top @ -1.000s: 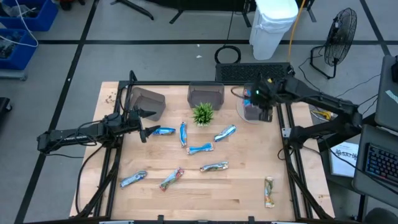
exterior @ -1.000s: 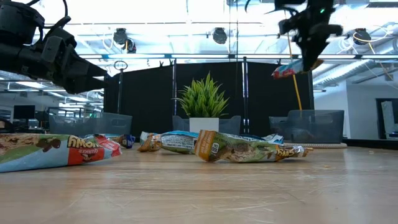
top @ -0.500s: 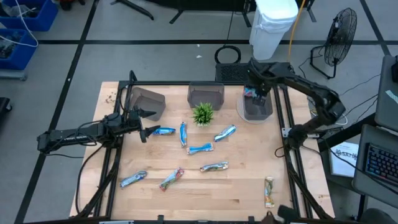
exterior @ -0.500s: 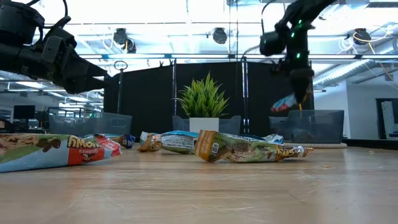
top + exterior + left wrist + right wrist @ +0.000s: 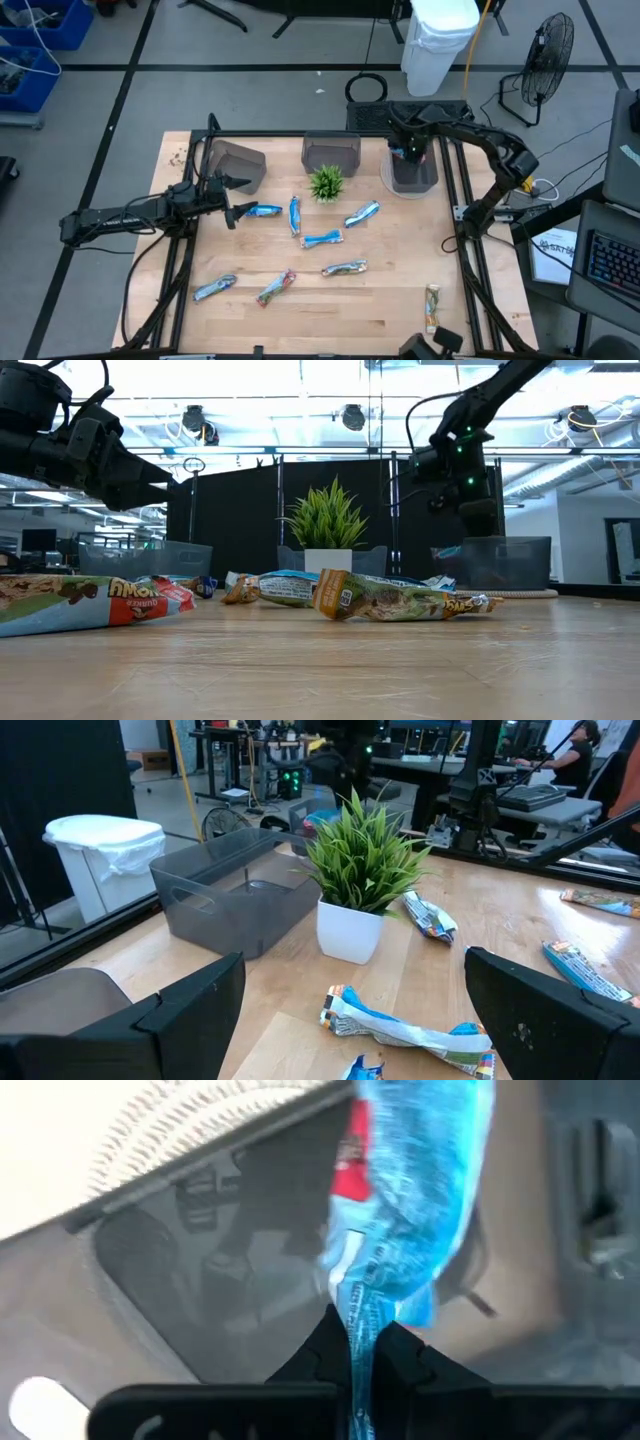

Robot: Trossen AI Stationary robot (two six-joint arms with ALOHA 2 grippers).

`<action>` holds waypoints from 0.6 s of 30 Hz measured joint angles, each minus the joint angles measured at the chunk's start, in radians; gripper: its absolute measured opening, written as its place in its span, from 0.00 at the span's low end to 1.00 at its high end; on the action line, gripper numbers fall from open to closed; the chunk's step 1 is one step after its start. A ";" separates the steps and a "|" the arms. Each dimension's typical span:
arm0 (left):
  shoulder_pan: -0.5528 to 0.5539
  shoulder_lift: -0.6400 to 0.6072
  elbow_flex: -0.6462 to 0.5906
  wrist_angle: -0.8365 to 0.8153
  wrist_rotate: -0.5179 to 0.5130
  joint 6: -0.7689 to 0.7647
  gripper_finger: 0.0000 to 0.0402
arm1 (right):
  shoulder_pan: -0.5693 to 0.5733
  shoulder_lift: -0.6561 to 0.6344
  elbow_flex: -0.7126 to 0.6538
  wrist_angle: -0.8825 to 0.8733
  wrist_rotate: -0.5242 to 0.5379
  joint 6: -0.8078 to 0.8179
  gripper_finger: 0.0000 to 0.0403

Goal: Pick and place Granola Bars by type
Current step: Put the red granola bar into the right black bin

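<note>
My right gripper [image 5: 414, 156] points down over the right grey bin [image 5: 416, 176] at the table's far right, shut on a blue-and-white granola bar [image 5: 410, 1200]. The low view shows this gripper [image 5: 478, 512] just above the bin's rim [image 5: 505, 542]. My left gripper [image 5: 236, 200] waits open and level at the table's left, with nothing between its fingers [image 5: 190, 1010]. Several more bars lie flat on the table, among them blue ones [image 5: 263, 210] [image 5: 322, 239] and tan ones [image 5: 344, 268] [image 5: 432, 307]. My right gripper pinches the blue bar's flat crimped end [image 5: 360, 1325] between its two fingers, which come from above and point down. The bar hangs below the fingers, clear of the table, its free end over the bin's inside [image 5: 230, 1250].
Two more grey bins [image 5: 237, 165] [image 5: 331, 153] stand along the far edge. A small green plant in a white pot [image 5: 326, 183] stands between them and the loose bars. A bare strip of wood [image 5: 330, 325] runs along the near edge.
My right gripper has come down with the blue bar, from high above the right bin to just over its rim, while its arm swung toward the table's far edge. It has stayed shut, and the bar now hangs into the bin.
</note>
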 joint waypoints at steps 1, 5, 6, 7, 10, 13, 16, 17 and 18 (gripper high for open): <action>0.000 0.000 0.000 0.000 0.000 0.000 0.93 | 0.004 0.000 -0.012 0.005 0.001 0.005 0.02; 0.000 0.000 0.000 0.000 0.000 0.000 0.93 | 0.011 0.000 -0.064 0.010 0.001 0.008 0.02; 0.000 0.000 0.000 0.000 0.000 0.000 0.93 | 0.012 0.000 -0.076 0.010 0.004 0.002 0.02; 0.000 0.000 0.000 0.000 0.000 0.000 0.93 | 0.012 0.000 -0.088 0.009 0.014 -0.005 0.02; 0.000 0.000 0.000 0.000 0.000 0.000 0.93 | 0.013 -0.001 -0.121 0.017 0.067 -0.038 0.02; 0.000 0.000 0.000 0.000 0.000 0.000 0.93 | 0.013 -0.001 -0.143 0.045 0.091 -0.073 0.02; 0.000 0.000 0.000 0.000 0.000 0.000 0.93 | 0.010 -0.002 -0.149 0.091 0.103 -0.080 0.03; 0.000 0.000 0.000 0.000 0.000 0.000 0.93 | 0.007 -0.002 -0.149 0.105 0.100 -0.080 0.04; 0.000 0.000 0.000 0.000 0.000 0.000 0.93 | 0.004 -0.002 -0.149 0.119 0.093 -0.079 0.05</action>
